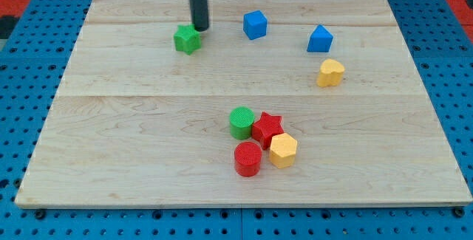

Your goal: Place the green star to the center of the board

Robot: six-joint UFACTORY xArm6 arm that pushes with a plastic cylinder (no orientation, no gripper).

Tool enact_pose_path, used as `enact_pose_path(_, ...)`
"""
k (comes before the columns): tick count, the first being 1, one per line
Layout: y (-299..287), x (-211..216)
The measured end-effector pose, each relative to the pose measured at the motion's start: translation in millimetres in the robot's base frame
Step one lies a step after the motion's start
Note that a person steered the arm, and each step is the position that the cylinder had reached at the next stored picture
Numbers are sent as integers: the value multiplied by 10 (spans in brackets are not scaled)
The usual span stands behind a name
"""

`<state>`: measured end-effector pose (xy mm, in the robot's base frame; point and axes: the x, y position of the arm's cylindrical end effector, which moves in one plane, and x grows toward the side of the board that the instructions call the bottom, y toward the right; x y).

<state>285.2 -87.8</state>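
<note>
A: Red cylinder [247,159] is sitting nearest the view's bottom, touching a yellow hexagon [282,151], a red star [267,128] and a green cylinder [242,122] in one cluster.

B: And the rod?

A: No hand here, so nothing opening or gripping. My tip [200,29] is resting at the upper right edge of the green star [188,39], touching or just short of it; hard to tell.

B: Star's position?

A: Sitting near the view's top, left of middle, well apart from the board's [111,136] centre.

B: Beyond it?

A: A blue block [255,24] lying to the right of the tip, another blue block [320,39] farther right, a yellow block [330,72] just below that one.

B: Risks?

A: Contact is sitting off-centre on a pointed shape, so I'm judging a push could spin the star or let it slip off the tip. Overshooting downward could knock the star.

B: Containers?

A: None showing.
</note>
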Motion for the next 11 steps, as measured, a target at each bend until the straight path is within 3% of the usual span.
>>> enact_pose_path(1, 157, 383)
enact_pose_path(2, 229, 412)
enact_pose_path(3, -305, 154)
enact_pose_path(4, -595, 368)
enact_pose_path(5, -502, 739)
enact_pose_path(7, -825, 236)
enact_pose_path(8, -632, 109)
enact_pose_path(10, -560, 518)
enact_pose_path(11, -827, 87)
